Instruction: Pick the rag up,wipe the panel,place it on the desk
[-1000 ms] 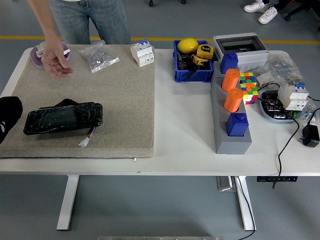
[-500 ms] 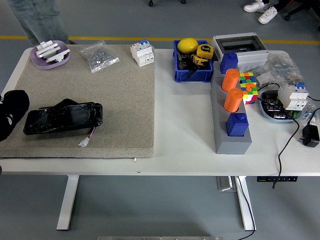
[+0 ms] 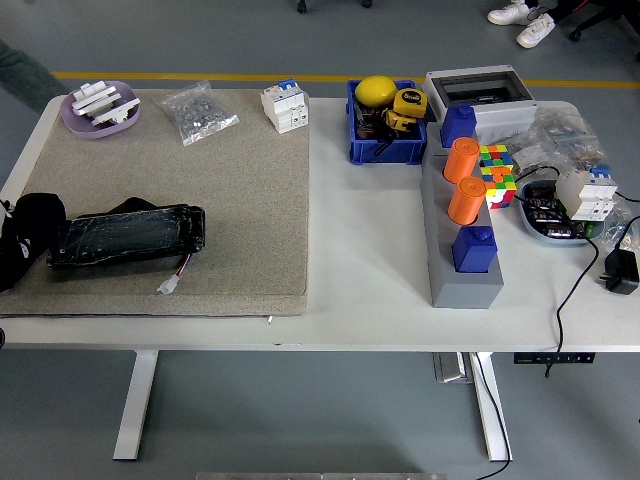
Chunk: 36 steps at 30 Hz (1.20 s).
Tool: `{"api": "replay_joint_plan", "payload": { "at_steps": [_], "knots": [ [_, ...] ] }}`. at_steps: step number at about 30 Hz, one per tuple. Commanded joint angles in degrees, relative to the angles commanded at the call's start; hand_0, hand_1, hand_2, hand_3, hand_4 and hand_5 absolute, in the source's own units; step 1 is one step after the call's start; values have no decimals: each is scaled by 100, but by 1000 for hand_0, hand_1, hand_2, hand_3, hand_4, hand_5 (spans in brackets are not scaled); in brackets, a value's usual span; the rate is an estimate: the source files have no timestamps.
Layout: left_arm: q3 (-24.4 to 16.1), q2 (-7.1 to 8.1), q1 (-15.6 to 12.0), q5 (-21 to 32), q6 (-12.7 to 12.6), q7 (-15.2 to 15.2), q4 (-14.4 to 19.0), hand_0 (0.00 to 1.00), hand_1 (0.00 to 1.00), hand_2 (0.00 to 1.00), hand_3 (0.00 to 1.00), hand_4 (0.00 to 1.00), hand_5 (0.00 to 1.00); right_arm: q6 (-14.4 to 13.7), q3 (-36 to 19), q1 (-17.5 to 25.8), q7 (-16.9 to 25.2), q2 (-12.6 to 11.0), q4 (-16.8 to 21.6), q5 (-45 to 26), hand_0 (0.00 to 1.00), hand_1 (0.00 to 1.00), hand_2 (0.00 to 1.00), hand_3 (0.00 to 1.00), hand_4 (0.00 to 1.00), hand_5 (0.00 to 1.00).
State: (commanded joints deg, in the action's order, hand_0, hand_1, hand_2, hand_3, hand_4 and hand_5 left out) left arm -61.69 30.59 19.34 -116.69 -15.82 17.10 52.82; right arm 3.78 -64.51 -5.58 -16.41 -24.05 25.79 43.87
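Note:
A glossy black panel (image 3: 128, 235) lies flat on the beige mat (image 3: 220, 210) at the table's left, with a small white connector on red wires (image 3: 170, 283) at its front right corner. A bit of dark cloth, maybe the rag (image 3: 130, 206), peeks out behind the panel's far edge. My black left hand (image 3: 28, 238) comes in from the left edge and sits right at the panel's left end; black on black hides whether it touches or holds anything. My right arm is out of view.
At the mat's far edge stand a purple dish (image 3: 98, 108), a bag of small parts (image 3: 198, 112) and a white breaker (image 3: 284, 105). To the right are a blue bin (image 3: 385, 125), a grey block with orange and blue pegs (image 3: 465, 230), and cables. Part of a person (image 3: 25, 78) shows top left.
The person's hand has left the mat and the person has walked off to the upper left. My left hand has slid right, up to the panel's left end.

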Motion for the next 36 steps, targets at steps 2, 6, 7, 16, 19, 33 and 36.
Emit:
{"api": "replay_joint_plan", "payload": {
  "at_steps": [2,6,7,16,19,33,36],
  "knots": [
    [-1,4,0,-12,31,21,2,567,792,769,618,707,2,1,-2,-1,-2,1,-1,-1,786,543,692,711,998,719],
    [-2,19,-5,-16,77,41,21,589,806,792,637,733,2,1,-10,5,-6,1,-5,-1,787,544,692,711,998,718],
    [5,26,-8,2,101,41,24,589,806,792,637,733,2,1,-6,6,-6,0,-5,-1,787,544,692,711,998,718],
    [-18,60,-60,16,159,40,105,595,814,798,644,739,2,0,9,7,-10,-6,-8,2,788,544,692,711,998,718],
    [-73,89,-88,-1,150,41,150,597,813,796,644,749,2,-1,17,10,-12,-7,-7,4,788,545,692,711,998,718],
    [-541,280,-306,27,180,-14,580,597,812,795,632,762,2,-15,15,24,-18,-16,-6,28,788,543,692,711,998,717],
    [-681,312,-413,208,217,-65,726,587,804,794,627,766,6,-16,32,32,-20,-27,-3,26,788,543,693,711,998,718]
  ]
}}
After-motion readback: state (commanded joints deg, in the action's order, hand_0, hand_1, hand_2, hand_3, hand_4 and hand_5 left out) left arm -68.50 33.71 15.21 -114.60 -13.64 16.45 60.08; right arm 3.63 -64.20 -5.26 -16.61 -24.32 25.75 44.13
